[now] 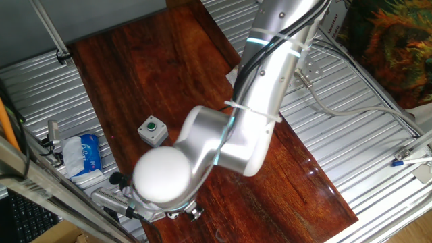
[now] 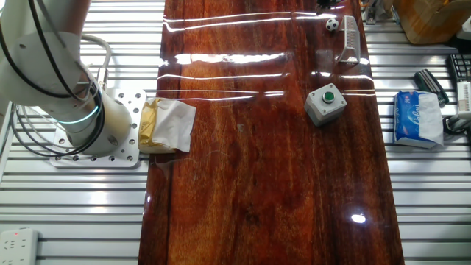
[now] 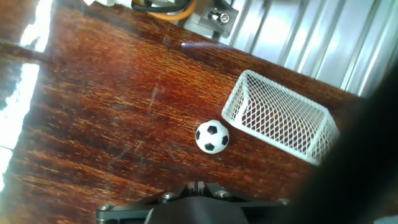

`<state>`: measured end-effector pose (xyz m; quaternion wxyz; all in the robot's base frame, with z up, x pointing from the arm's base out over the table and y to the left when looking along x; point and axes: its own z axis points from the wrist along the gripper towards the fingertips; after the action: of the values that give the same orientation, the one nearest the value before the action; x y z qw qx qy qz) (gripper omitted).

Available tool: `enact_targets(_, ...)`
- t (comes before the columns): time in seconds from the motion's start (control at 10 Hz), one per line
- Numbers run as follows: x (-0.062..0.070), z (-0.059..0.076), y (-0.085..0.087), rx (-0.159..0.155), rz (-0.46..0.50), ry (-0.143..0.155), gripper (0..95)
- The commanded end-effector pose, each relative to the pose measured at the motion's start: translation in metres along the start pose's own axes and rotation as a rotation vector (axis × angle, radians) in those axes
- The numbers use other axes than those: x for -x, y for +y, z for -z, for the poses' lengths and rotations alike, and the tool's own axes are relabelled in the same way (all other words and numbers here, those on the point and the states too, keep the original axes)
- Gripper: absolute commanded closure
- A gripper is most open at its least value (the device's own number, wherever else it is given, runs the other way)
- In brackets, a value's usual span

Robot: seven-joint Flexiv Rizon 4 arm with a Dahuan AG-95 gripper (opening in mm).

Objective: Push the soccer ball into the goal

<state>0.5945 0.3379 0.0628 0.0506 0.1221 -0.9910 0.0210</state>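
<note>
The silver arm (image 1: 263,101) reaches across and bends downward at its elbow; its jaws are out of sight.

The black-and-white soccer ball (image 3: 212,137) rests on the wood just outside the white mesh goal (image 3: 281,116), at the goal's eight o'clock.

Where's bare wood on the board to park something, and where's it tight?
Free: the wide stretch of the wooden board from the button box toward the camera in the other fixed view, and the middle strip between that box and the crumpled paper. Crowded: the far corner, where the soccer ball sits right beside the goal.
</note>
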Motion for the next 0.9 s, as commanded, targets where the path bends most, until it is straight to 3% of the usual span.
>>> enact_targets(0.1,0.008,-0.004,0.014,0.054,-0.085,-0.011,95.0)
enact_targets(0.4,0.014,-0.011,0.020,0.051,-0.103,-0.016,95.0)
enact_targets(0.9,0.023,-0.022,0.017,0.045,-0.115,-0.056,95.0)
